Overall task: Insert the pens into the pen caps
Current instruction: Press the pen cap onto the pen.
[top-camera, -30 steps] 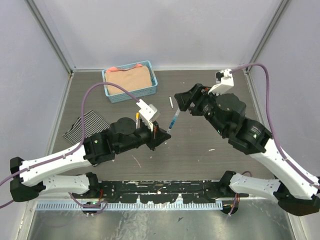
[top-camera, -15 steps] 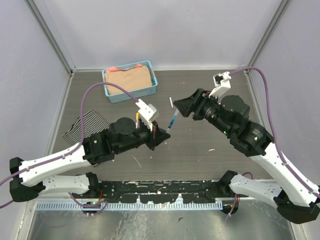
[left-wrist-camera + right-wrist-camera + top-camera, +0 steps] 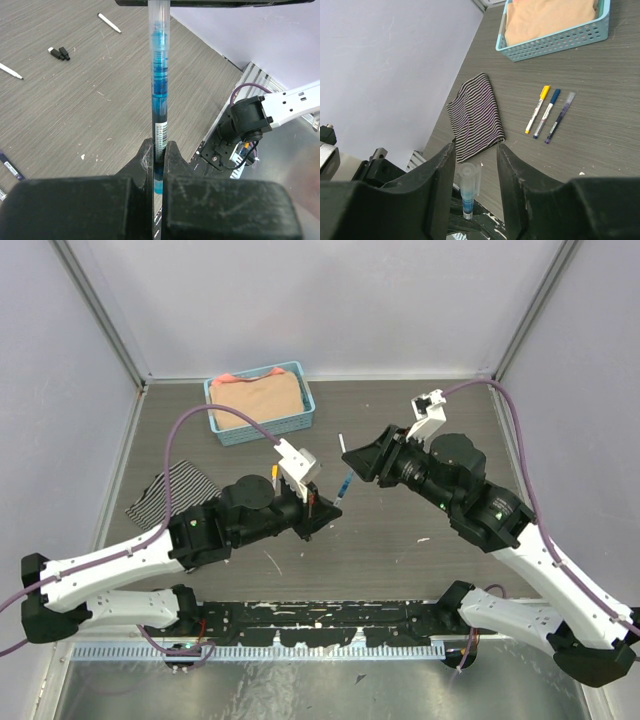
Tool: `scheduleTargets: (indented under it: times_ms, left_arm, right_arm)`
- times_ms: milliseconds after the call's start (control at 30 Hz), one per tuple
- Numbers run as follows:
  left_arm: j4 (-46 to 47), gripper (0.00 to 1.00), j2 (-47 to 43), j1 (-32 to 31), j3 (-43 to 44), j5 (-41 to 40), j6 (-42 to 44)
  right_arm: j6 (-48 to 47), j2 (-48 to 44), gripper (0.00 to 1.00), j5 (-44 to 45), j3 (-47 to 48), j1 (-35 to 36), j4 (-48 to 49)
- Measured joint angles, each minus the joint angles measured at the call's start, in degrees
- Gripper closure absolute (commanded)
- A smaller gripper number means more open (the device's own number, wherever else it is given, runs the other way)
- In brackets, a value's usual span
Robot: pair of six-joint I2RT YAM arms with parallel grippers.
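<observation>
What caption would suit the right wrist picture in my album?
Right hand open around the end of a blue pen, three more pens lying beyond.

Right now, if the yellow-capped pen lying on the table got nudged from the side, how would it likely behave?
The yellow-capped pen is a thin round barrel lying flat on the table, so it would probably roll. It would likely bump the blue-capped pen close beside it. Slim and plastic-looking, it is probably light and stiff.
</observation>
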Motion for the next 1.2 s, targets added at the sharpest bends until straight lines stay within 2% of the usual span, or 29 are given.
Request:
scheduleTargets:
  times_ms: [133,167,233,267,500,600,700,800,967,1100,1200]
  left_arm:
    - [0.0,1.0,0.2,0.0,0.0,0.2,0.0]
    - [0.0,1.0,0.2,0.0,0.0,0.2,0.0]
    - [0.0,1.0,0.2,0.0,0.0,0.2,0.0]
    - [0.0,1.0,0.2,0.0,0.0,0.2,0.0]
    - [-0.2,1.0,0.4,0.0,0.0,-0.4,0.0]
    - [-0.3,1.0,0.4,0.0,0.0,-0.9,0.2]
    - [-0.7,1.0,0.4,-0.4,0.0,-1.0,1.0]
    - [-2.0,1.0,0.5,-0.9,0.3,-1.1,1.7]
    - [-6.1,1.0,0.7,-1.6,0.9,-1.6,2.8]
    - [-10.6,1.0,0.7,-1.8,1.3,-1.8,3.9]
    - [-13.4,1.0,0.7,-1.8,1.6,-1.9,4.6]
  right_arm:
    - [0.2,0.0,0.69,-1.3,-0.7,0.0,1.2]
    - [0.2,0.0,0.74,-1.5,-0.8,0.0,1.4]
    - [0.3,-0.1,0.97,-1.7,-1.3,0.0,1.9]
    - [0.2,-0.1,1.0,-1.9,-1.6,0.0,2.3]
    - [1.8,-2.3,1.0,-2.5,-6.2,-0.1,7.2]
    - [2.3,-3.0,1.0,-0.2,-8.3,1.4,9.7]
    - [2.2,-3.0,1.0,7.6,-9.5,7.0,11.4]
    - [1.9,-2.5,1.0,19.3,-10.0,14.9,13.0]
    - [4.6,-2.3,1.0,32.7,-13.7,23.0,15.6]
    - [7.7,-0.7,1.0,40.4,-14.9,28.0,15.8]
    - [9.3,0.2,1.0,43.1,-15.3,29.4,15.2]
